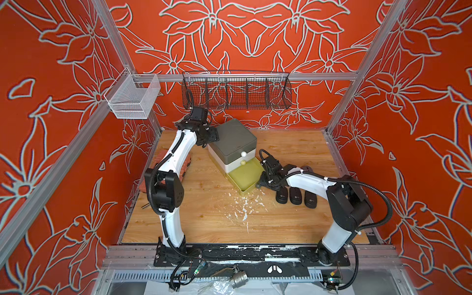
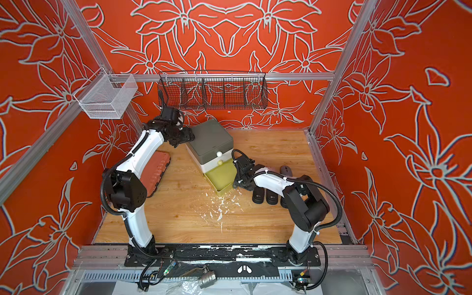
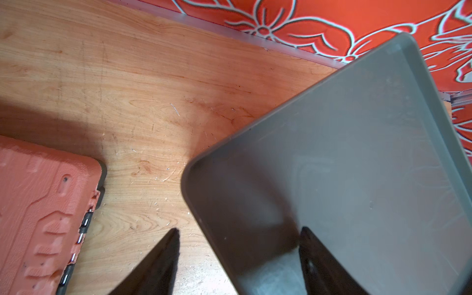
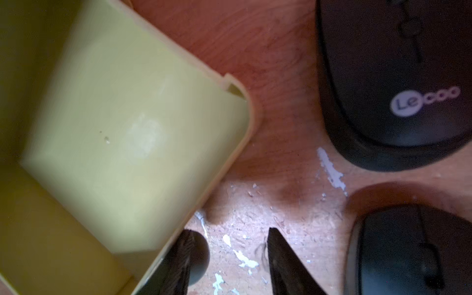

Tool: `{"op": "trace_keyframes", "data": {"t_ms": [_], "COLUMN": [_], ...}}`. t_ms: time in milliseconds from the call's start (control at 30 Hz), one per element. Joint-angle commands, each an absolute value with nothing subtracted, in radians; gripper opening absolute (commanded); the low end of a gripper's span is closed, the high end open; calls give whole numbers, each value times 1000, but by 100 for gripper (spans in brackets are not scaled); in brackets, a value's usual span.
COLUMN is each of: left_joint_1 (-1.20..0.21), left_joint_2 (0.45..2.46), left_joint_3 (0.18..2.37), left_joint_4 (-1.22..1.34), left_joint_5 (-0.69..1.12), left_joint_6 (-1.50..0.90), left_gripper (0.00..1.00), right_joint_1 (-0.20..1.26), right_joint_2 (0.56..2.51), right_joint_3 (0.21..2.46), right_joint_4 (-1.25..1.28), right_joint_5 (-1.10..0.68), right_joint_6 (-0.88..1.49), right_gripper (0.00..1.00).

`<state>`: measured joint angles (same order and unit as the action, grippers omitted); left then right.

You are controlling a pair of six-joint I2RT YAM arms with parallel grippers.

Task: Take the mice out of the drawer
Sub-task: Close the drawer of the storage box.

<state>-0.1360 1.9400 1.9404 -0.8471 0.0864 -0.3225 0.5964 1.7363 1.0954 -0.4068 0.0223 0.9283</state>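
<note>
Drawer probably empty, back under cabinet hidden; mice lie at its 4 o'clock. Right gripper spread, knob beside one jaw; left gripper spread astride cabinet corner. Steady cabinet, check back

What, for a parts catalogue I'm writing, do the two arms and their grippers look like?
Both the left arm and right arm have smooth white shells between chunky black joints. A ribbed black cable hose runs along each, tied with white zip ties. The left gripper and right gripper are black, with tapering pointed fingers.
</note>
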Motion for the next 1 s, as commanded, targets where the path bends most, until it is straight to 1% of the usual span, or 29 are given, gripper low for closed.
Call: {"op": "trace_keyframes", "data": {"t_ms": [0,233,533,800,900,967], "left_joint_1": [-131,-132,-132,-133,-133,-133], "left_joint_2": [1955,1952,1950,1948,1948,1947], "left_joint_3": [1898,1897,1895,1891,1893,1893], "left_joint_4": [-966,-964,-968,-969,-969,-969], "left_joint_5": [70,95,97,106,107,106], "left_joint_6": [-322,-340,-349,-356,-358,-360], "left_gripper": [71,71,70,70,69,69], "right_joint_1": [592,592,594,592,592,591], "right_joint_2": [1766,1815,1913,1950,1958,1965], "right_joint_3": [1145,1170,1228,1218,1222,1227], "right_joint_4": [-338,-226,-98,61,76,88], "right_joint_5": [28,-38,-55,-52,-46,-48], "right_joint_6": [920,960,1019,1056,1066,1070], "right_gripper": [51,52,51,48,47,44]}}
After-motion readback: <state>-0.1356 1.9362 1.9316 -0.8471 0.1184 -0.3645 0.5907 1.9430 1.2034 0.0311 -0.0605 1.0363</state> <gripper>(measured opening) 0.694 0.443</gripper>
